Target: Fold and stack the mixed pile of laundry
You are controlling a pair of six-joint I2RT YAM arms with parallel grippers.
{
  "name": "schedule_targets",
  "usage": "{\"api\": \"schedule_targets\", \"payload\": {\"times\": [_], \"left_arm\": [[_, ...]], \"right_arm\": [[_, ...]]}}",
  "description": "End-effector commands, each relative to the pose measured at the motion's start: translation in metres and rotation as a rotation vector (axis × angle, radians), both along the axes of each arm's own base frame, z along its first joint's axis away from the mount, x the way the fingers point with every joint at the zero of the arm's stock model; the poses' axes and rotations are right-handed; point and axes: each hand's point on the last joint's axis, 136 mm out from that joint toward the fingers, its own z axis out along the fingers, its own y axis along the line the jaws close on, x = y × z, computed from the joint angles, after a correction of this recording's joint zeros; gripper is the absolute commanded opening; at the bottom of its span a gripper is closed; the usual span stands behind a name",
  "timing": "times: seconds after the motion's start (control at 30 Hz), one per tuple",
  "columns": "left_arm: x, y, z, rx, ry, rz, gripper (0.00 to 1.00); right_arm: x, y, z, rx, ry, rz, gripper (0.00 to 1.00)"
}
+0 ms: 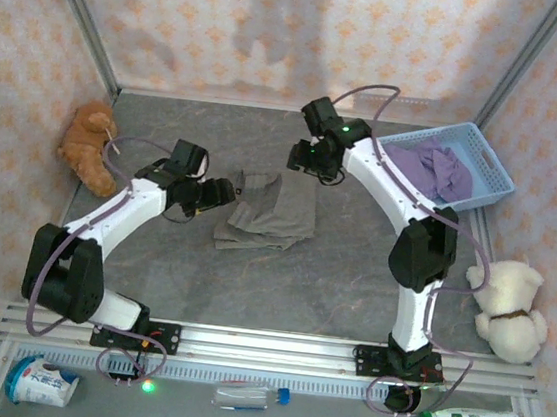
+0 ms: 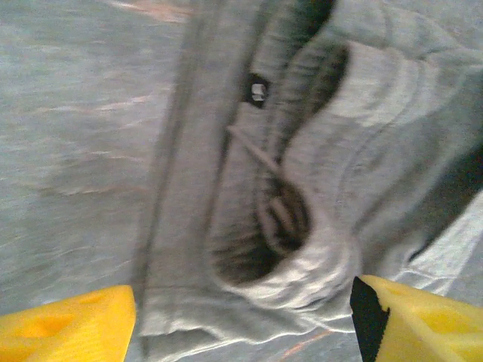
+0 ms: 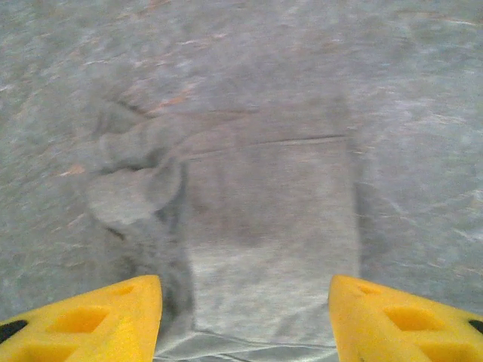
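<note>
Wide apart and empty, that's the left gripper (image 1: 222, 194), hanging just beside the left edge of the grey-brown trouser piece (image 1: 273, 211) in the middle of the table (image 1: 350, 287). From its wrist camera, the yellow fingers (image 2: 68, 328) frame the bottom corners with nothing pinched between them. The cloth below shows a rumpled waist opening with a cord lying across it and a small black tag with a white mark. That picture is blurred, but the fingertips are not touching the fabric.

Now the right gripper (image 1: 304, 159): it hovers at the far edge of the same garment, jaws also spread and carrying nothing. Its own view looks down onto a flat, roughly rectangular panel of the grey cloth, one side bunched into folds. The garment lies as a loose folded bundle on the table between the two grippers.

And the lavender-purple shirt (image 1: 434, 171)? Crumpled in the light blue basket (image 1: 491, 152) at the far right, behind the right arm, well apart from the grey bundle. An orange plush toy (image 1: 89, 147) sits by the left wall, a cream plush toy (image 1: 509, 305) near the right.
</note>
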Motion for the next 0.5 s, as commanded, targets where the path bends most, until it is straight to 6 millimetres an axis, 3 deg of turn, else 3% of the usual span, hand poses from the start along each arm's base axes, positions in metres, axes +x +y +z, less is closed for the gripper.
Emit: {"api": "schedule_targets", "payload": {"times": [0.0,0.2,0.27,0.33,0.43,0.47], "left_arm": [[0.019,-0.019,-0.006,-0.027,-0.016,-0.003,0.76],[0.03,-0.047,-0.025,-0.028,0.005,-0.039,0.72],[0.034,-0.056,-0.028,-0.022,-0.006,-0.058,0.65],[0.037,-0.062,-0.031,-0.022,-0.035,-0.064,0.52],[0.037,-0.062,-0.029,-0.042,-0.058,-0.045,0.23],[0.035,-0.06,-0.024,-0.043,-0.065,-0.039,0.07]], "right_arm": [[-0.003,-0.015,0.005,0.011,-0.011,-0.037,0.6],[-0.007,-0.03,-0.003,0.004,0.003,-0.038,0.6],[-0.005,-0.034,-0.007,0.011,0.018,-0.04,0.6],[-0.003,-0.037,-0.009,0.013,0.025,-0.043,0.6],[0.0,-0.043,-0.009,0.02,0.026,-0.045,0.59],[0.001,-0.045,-0.008,0.025,0.028,-0.044,0.59]]}}
